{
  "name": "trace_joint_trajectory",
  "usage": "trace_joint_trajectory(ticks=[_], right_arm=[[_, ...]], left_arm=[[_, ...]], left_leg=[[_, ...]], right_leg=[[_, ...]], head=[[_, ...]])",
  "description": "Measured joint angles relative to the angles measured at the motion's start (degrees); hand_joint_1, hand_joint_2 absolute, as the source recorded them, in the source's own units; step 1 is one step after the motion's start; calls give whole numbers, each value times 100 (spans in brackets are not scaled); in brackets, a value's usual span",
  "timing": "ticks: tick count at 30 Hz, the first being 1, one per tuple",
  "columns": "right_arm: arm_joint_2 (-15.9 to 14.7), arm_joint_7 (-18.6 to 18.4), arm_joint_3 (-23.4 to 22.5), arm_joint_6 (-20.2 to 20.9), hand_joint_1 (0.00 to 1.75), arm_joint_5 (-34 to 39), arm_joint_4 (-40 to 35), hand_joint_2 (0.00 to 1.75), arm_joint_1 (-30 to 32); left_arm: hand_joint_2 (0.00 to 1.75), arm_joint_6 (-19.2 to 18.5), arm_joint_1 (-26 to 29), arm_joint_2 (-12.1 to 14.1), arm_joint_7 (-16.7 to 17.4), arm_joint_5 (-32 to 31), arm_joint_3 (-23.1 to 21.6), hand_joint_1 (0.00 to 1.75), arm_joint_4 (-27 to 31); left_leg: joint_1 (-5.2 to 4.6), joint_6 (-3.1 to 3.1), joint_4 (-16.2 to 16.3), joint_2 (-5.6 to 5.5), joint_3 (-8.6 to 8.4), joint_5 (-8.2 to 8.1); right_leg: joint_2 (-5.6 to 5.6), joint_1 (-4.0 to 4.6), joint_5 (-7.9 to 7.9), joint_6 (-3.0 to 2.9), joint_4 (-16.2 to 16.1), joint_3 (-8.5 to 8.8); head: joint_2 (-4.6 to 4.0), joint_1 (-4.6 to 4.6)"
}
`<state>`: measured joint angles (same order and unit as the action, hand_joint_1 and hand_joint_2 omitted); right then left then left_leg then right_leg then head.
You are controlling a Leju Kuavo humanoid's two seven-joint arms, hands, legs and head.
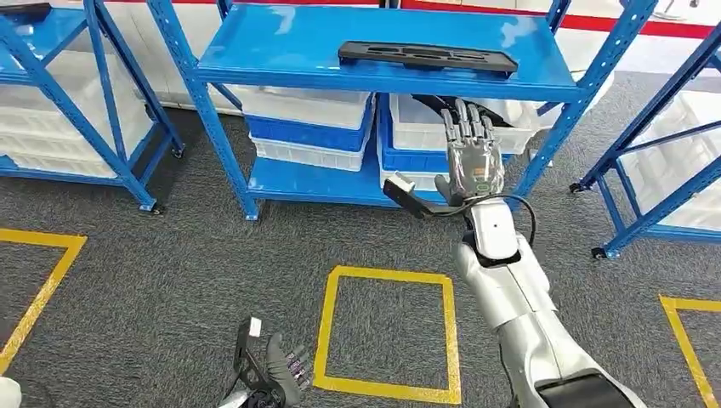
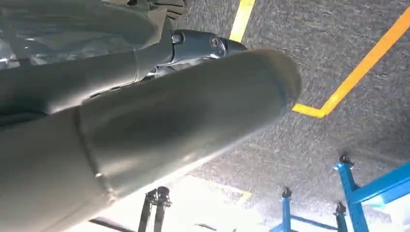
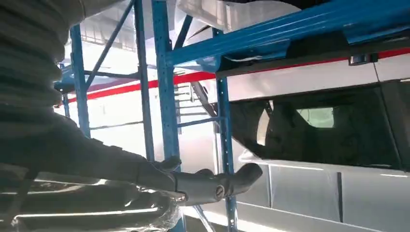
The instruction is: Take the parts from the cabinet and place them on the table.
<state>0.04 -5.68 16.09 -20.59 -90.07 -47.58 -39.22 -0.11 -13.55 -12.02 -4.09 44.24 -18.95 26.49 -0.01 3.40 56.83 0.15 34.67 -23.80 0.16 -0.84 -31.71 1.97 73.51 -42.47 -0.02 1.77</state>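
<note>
So: the long flat black plastic part [image 1: 428,57] lies on the top deck of the blue steel shelving rack [image 1: 281,47], towards its front edge, untouched. More dark parts sit in the white plastic crate [image 1: 425,127] on the lower shelf, right behind the right hand [image 1: 473,157].

Right hand is raised in front of that crate, fingers [image 1: 466,121] straight and spread, holding nothing. Judgement: this is the reach step. Go for the crate parts w/ palm squared to the opening, clear the upper deck edge, close only once the fingers are round a part.

Left hand [image 1: 285,365] hangs low over the grey carpet, fingers curled; grip state can't tell.

Unclear: the crate contents are mostly blocked by the hand in head view, and in right wrist view just a dark mass [image 3: 314,130] through the crate wall, shape n/a. No worktop visible.
</note>
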Motion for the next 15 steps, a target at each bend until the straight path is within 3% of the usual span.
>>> trace_joint_trajectory(ticks=[1,2,3,5,7,8,9,10,15], right_arm=[[-7,0,0,0,0,0,27,175,12],[-7,2,0,0,0,0,52,175,15],[-7,2,0,-2,0,0,68,175,5],[-7,7,0,-7,0,0,87,175,-34],[17,7,4,-20,0,0,116,175,-55],[24,7,6,-28,0,0,129,175,-54],[22,-7,4,-33,0,0,144,175,-54],[22,-17,4,-39,0,0,158,175,-57],[24,-48,4,-48,0,0,186,175,-59]], left_arm=[[0,0,4,-2,0,0,0,0,-11],[0,0,6,0,2,0,2,0,-22],[0,2,3,0,2,0,0,0,-33],[0,52,-7,-4,2,0,-7,0,-42],[0,204,-33,-4,-72,-85,-17,0,-57],[0,352,-41,-4,-195,-184,-46,0,-59],[0,473,-43,-4,-298,-249,-79,0,-61],[0,582,-49,-2,-386,-295,-103,0,-63],[0,1060,-101,-2,-839,-523,-195,0,-61]], left_leg=[[-1,-1,2,-8,2,0],[0,-2,4,-19,1,-1],[4,-8,8,-31,-4,-5],[12,-54,58,-39,-3,-36],[-35,-118,126,-37,51,-77],[-40,-106,137,-41,68,-92],[-37,-17,135,-40,73,-63],[-35,5,135,-39,72,-66],[-31,-7,82,-32,39,-48]], right_leg=[[-2,-5,-25,36,220,-112],[-2,-9,43,79,129,-80],[-3,-11,215,139,-227,101],[-25,-52,642,240,-1330,638],[-16,-21,686,116,-1580,775],[-11,-56,704,68,-1592,765],[-10,-39,710,59,-1589,760],[-5,-36,710,57,-1589,759],[9,-23,710,54,-1588,759]], head=[[0,-7],[0,-2],[0,-11],[0,-15],[0,-20],[0,-18],[0,-13],[0,-16],[0,-11]])
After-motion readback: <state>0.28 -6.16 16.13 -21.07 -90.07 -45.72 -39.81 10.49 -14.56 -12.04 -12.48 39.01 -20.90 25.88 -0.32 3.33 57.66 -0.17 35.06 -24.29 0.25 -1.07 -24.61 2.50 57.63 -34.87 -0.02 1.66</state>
